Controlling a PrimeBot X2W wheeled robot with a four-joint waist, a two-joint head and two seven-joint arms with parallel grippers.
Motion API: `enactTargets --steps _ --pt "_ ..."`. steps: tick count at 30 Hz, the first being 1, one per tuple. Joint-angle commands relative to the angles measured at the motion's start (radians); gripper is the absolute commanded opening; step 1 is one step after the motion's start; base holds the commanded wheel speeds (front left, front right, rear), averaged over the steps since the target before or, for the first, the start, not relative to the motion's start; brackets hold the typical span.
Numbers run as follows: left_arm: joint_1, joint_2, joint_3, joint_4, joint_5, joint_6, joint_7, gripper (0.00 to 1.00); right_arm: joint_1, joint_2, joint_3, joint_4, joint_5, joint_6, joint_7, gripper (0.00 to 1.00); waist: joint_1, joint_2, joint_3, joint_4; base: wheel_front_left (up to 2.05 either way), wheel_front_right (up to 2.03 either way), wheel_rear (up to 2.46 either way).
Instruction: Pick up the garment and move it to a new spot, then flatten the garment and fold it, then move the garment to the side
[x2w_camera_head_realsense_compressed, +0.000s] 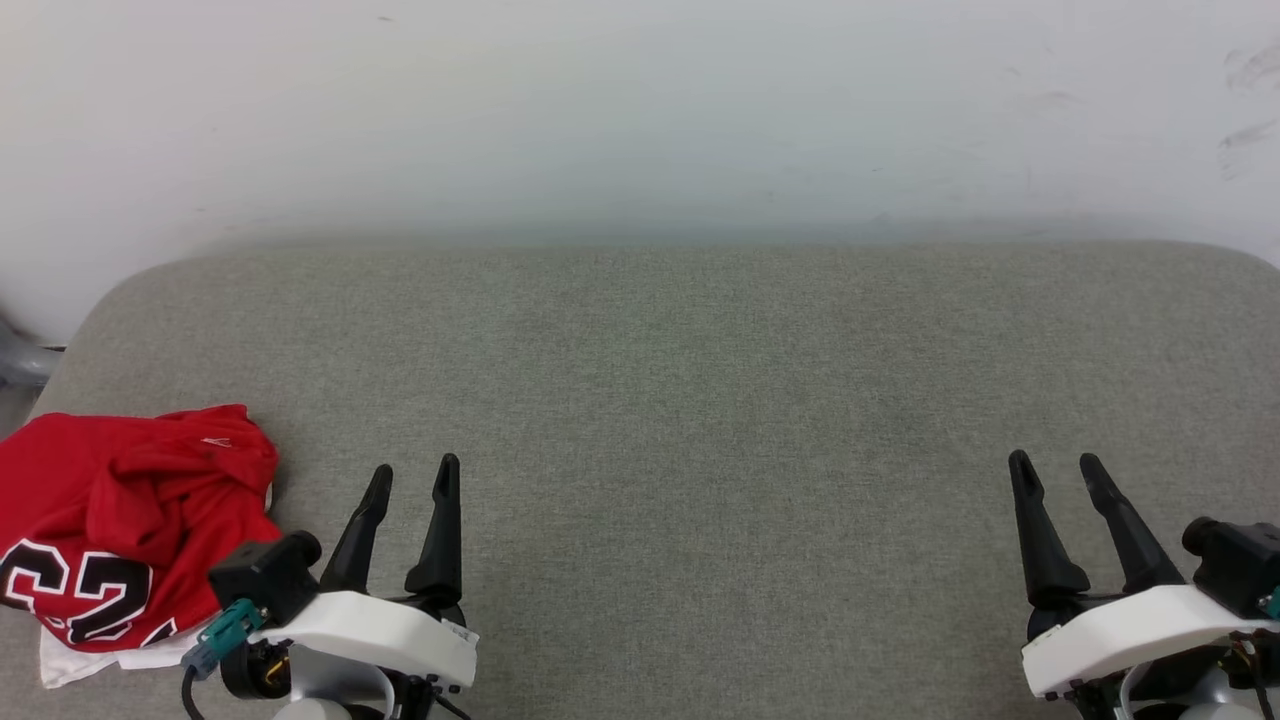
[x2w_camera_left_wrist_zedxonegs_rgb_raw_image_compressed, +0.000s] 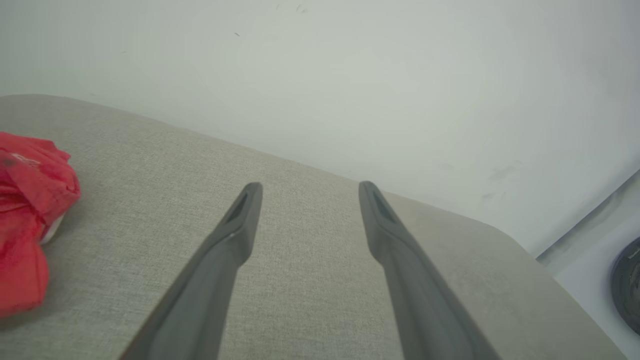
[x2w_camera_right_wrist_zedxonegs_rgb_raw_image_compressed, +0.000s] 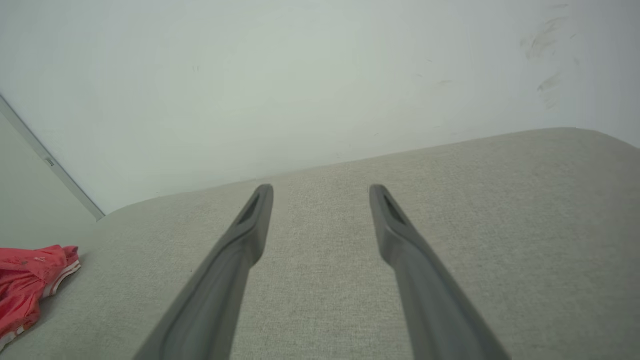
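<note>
The garment (x2w_camera_head_realsense_compressed: 120, 520), a red jersey with black white-outlined characters and a white edge, lies crumpled at the near left corner of the grey cushioned surface (x2w_camera_head_realsense_compressed: 680, 400). It also appears as a red bunch (x2w_camera_left_wrist_zedxonegs_rgb_raw_image_compressed: 25, 220) at the left edge of the left wrist view, and as a red heap (x2w_camera_right_wrist_zedxonegs_rgb_raw_image_compressed: 27, 285) with striped trim in the right wrist view. My left gripper (x2w_camera_head_realsense_compressed: 415, 472) stands open just right of the garment, apart from it, nothing between its fingers. My right gripper (x2w_camera_head_realsense_compressed: 1055, 462) is open near the front right, empty.
A white wall (x2w_camera_head_realsense_compressed: 640, 110) rises directly behind the cushion's far edge. The cushion has rounded corners at far left and far right. A grey object (x2w_camera_head_realsense_compressed: 18, 362) sits off the left edge, and a dark round thing (x2w_camera_left_wrist_zedxonegs_rgb_raw_image_compressed: 629, 285) lies on the floor beyond the cushion.
</note>
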Motion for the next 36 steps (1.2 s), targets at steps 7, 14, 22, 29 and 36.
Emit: enactTargets --steps 7,14,22,29,36 --pt "-0.017 0.003 -0.003 -0.002 0.086 0.010 -0.025 1.00 0.011 0.007 -0.020 -0.029 -0.096 0.000 0.028 1.00 0.0000 -0.0001 -0.001 0.002 0.00 0.00 0.00" --pt "-0.019 0.003 -0.004 0.014 0.141 0.013 -0.037 1.00 0.019 0.008 -0.024 -0.036 -0.143 0.000 0.051 1.00 0.0000 -0.0001 0.000 0.001 0.00 0.00 0.00" --pt "-0.021 0.002 -0.009 0.038 0.203 0.014 -0.054 1.00 0.029 0.009 -0.029 -0.052 -0.176 0.000 0.074 1.00 0.0000 -0.0001 -0.001 0.002 0.00 0.00 0.00" --pt "-0.022 0.002 -0.014 0.053 0.250 0.014 -0.069 1.00 0.040 0.009 -0.033 -0.065 -0.210 0.000 0.086 1.00 0.0000 -0.0001 -0.001 0.003 0.00 0.00 0.00" --pt "-0.025 0.002 -0.018 0.067 0.285 0.012 -0.082 1.00 0.043 0.009 -0.038 -0.069 -0.238 0.000 0.090 1.00 0.0000 -0.0001 0.000 0.001 0.00 0.00 0.00"
